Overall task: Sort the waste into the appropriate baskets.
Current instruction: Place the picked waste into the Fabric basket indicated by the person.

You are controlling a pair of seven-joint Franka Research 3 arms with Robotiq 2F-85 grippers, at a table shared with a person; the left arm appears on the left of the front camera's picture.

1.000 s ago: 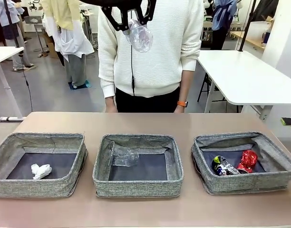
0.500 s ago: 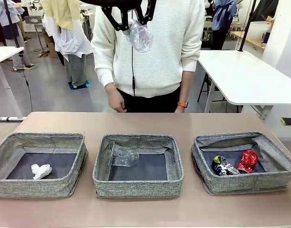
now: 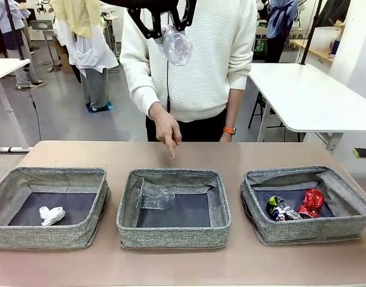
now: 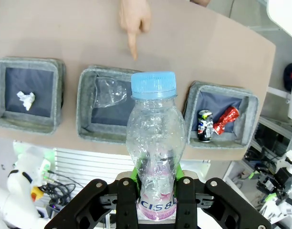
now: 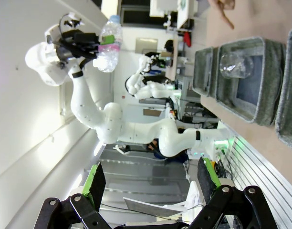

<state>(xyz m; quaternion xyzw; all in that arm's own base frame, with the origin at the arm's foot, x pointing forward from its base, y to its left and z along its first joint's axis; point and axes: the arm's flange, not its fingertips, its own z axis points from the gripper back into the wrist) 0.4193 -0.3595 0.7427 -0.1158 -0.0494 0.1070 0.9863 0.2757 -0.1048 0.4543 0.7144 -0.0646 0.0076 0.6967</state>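
The clear bottle [image 4: 155, 143] is held upside down by its base in the left end effector [image 4: 157, 188], high above the middle basket [image 3: 173, 209], which is pointed at by the person's hand [image 3: 166, 127]; the right end effector [image 5: 151, 183] is held wide.

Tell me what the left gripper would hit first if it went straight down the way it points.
Probably the middle basket: the left gripper, shut on the clear bottle, points down at the table, roughly over that basket's near right rim, though depth is hard to judge.
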